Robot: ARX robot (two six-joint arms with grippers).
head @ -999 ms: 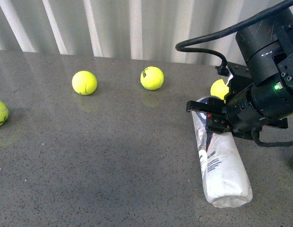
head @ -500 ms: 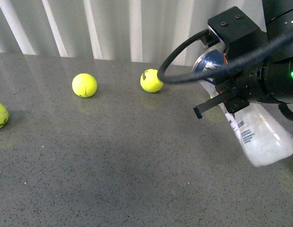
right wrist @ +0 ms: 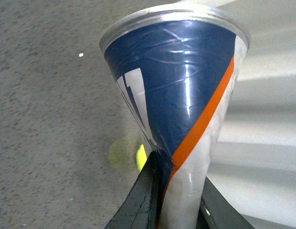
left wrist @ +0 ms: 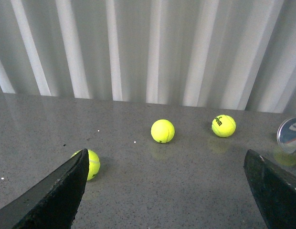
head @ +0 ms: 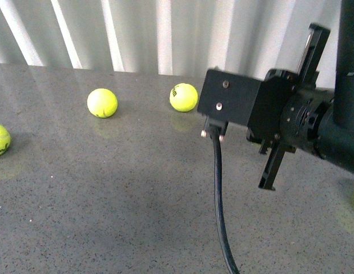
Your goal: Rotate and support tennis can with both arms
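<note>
The tennis can (right wrist: 181, 86) looks lifted clear of the table (head: 108, 200), pinched on its body by your right gripper (right wrist: 179, 181), whose fingers (right wrist: 138, 200) close snugly on it; the arm hides it in the front view. Your left gripper (left wrist: 162, 191) hangs wide apart and empty, well away from the can's rim. Roll the wrist slowly with a firm squeeze, then bring the left gripper under the free end.

Tennis can (right wrist: 179, 86) in right gripper (right wrist: 173, 205) (three balls (head: 102, 101) on table (head: 108, 200), further left).
</note>
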